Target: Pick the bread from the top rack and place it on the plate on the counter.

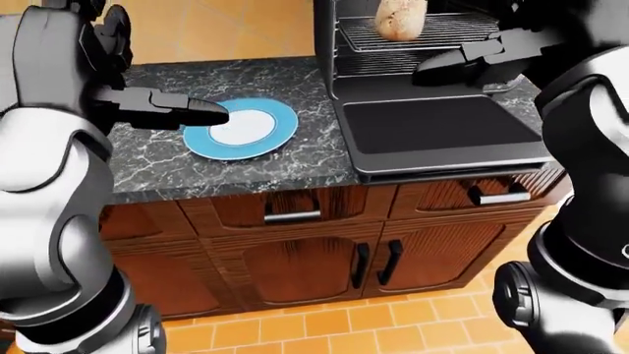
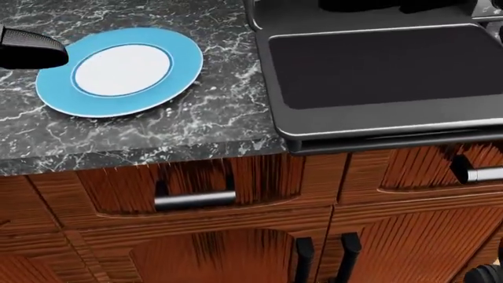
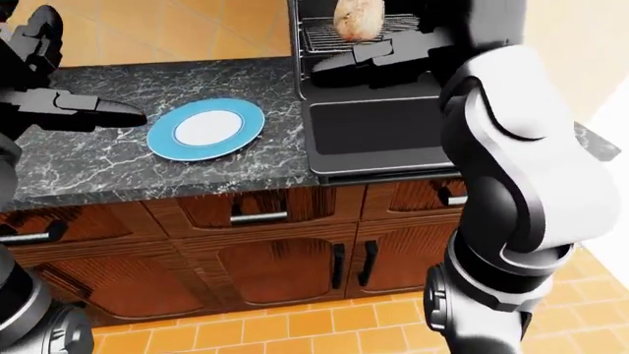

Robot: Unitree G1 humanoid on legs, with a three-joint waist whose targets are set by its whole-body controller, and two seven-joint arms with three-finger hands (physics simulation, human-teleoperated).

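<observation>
The bread (image 1: 400, 18) is lying on the top rack (image 1: 433, 31) of the open oven (image 1: 442, 133), just right of the plate (image 1: 241, 128) on the counter (image 1: 157, 158). The right hand (image 1: 462, 60) is hovering in front of the oven, higher than the rack, fingers spread, gripping nothing. The left hand (image 1: 172, 110) is pointing out flat at the plate's left edge, also empty. To grasp well, the right hand likely needs to reach forward and down to the rack, then close gently round the loaf's middle without snagging the wires.
</observation>
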